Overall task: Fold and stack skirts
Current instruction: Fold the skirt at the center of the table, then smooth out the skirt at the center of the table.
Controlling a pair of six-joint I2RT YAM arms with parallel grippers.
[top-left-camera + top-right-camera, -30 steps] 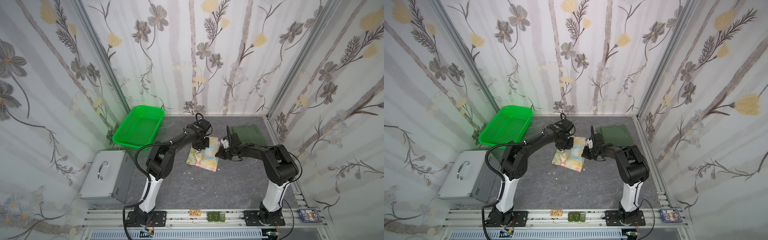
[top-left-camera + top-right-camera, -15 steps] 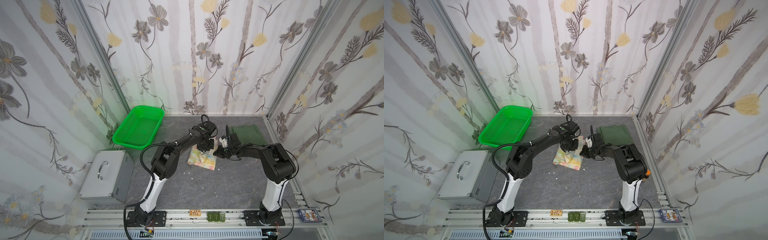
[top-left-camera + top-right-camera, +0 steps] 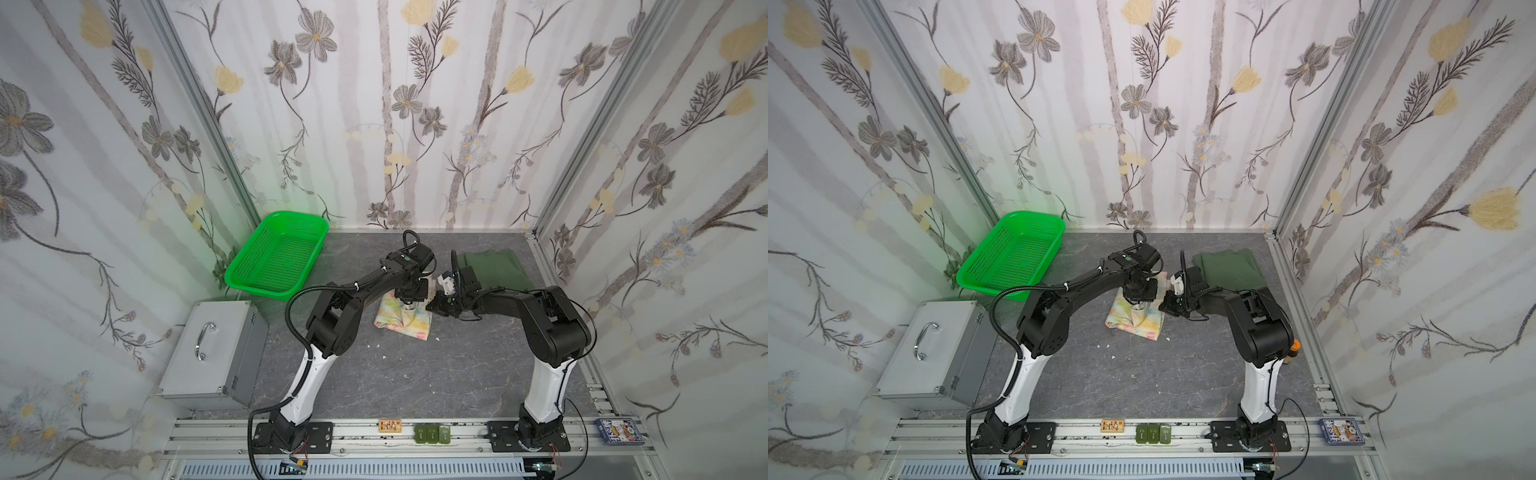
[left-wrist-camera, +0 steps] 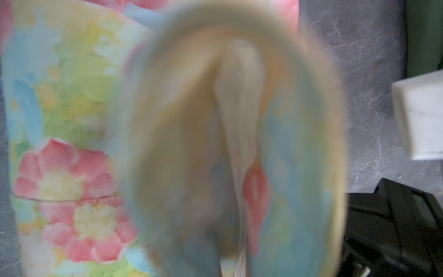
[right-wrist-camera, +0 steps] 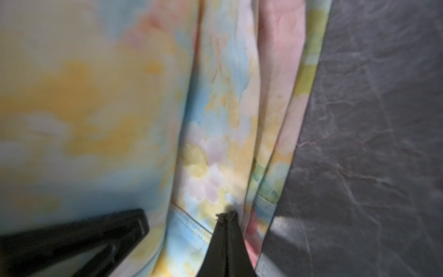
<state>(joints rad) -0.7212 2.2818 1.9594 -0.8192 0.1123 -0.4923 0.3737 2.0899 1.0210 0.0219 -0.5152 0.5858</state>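
Note:
The floral pastel skirt point(image 3: 401, 324) point(image 3: 1136, 323) lies folded at the middle of the grey table. My left gripper point(image 3: 411, 297) point(image 3: 1138, 297) hangs right over it. In the left wrist view a blurred raised fold point(image 4: 235, 144) of this skirt hides the jaws. My right gripper point(image 3: 432, 305) point(image 3: 1165, 306) sits at the skirt's right edge. Its fingers are shut together, and their tip point(image 5: 225, 215) rests against the floral cloth point(image 5: 227, 120). The dark olive-green skirt point(image 3: 494, 266) point(image 3: 1229, 266) lies folded at the back right, behind the right arm.
A bright green basket point(image 3: 257, 289) stands at the back left, with a metal case point(image 3: 212, 353) in front of it. Small green blocks point(image 3: 430, 433) and a card box point(image 3: 621, 430) sit on the front rail. Flowered walls close in three sides.
My left gripper has shifted a little to the right over the floral skirt, closer to the right gripper. The skirt looks slightly narrower. The right arm has barely moved.

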